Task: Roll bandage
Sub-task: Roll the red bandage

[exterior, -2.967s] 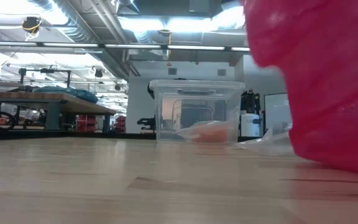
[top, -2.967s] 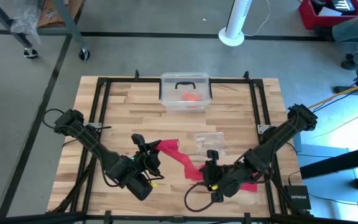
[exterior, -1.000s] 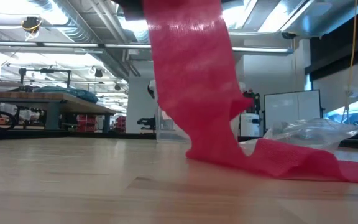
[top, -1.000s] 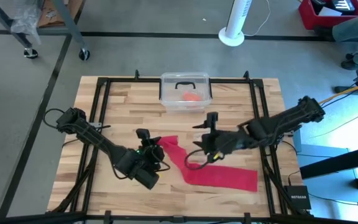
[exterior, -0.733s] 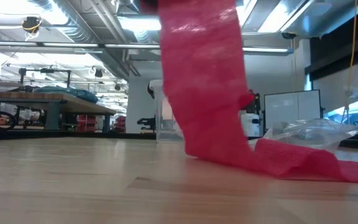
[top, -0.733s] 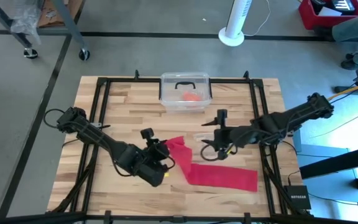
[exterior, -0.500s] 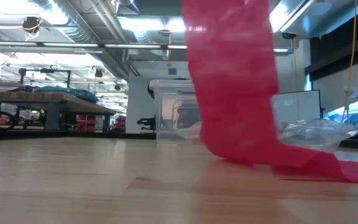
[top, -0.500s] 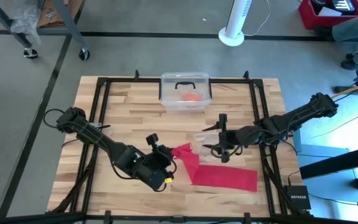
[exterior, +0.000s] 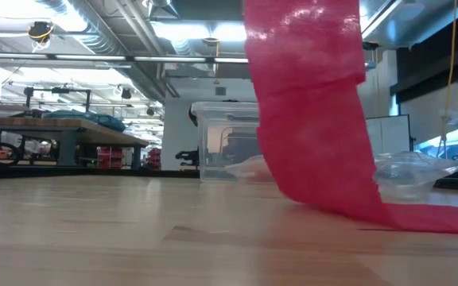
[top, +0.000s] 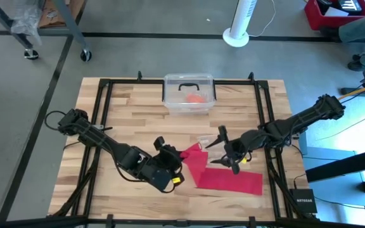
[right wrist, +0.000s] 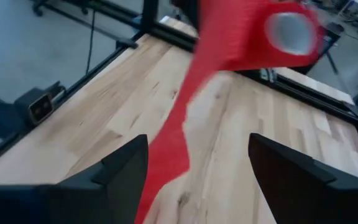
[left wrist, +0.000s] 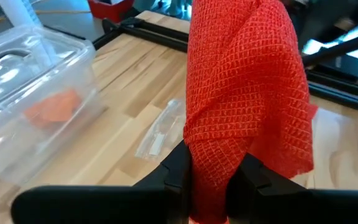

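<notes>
The bright red bandage (top: 228, 179) lies as a flat band on the table near the front right. Its left end (top: 187, 154) is raised in my left gripper (top: 177, 163), which is shut on it. In the low view the bandage (exterior: 308, 111) hangs down from above and trails along the table to the right. My right gripper (top: 225, 152) hovers open just right of the raised end, above the band, touching nothing. In the right wrist view (right wrist: 197, 140) its fingers stand wide apart with the bandage (right wrist: 185, 124) farther off. My left gripper pinches the bandage's bunched left end (left wrist: 211, 152) between its two fingers (left wrist: 178, 167), which come from the table's left. The cloth is gathered in folds there and widens beyond the fingers. This end is lifted clear, and the rest slopes down onto the table.
A clear lidded box (top: 189, 93) with an orange-red lump (top: 195, 99) stands at the far middle. A crinkly clear plastic bag (top: 206, 140) lies just beyond the bandage. A black frame (top: 262, 114) runs along the table's edges. Bare wood lies at the left.
My left gripper has gone toward the table's right edge with the bandage's raised end, so the lifted part now stands closer to the flat part, which has stayed in place. My right gripper has drifted toward the table's far edge.
</notes>
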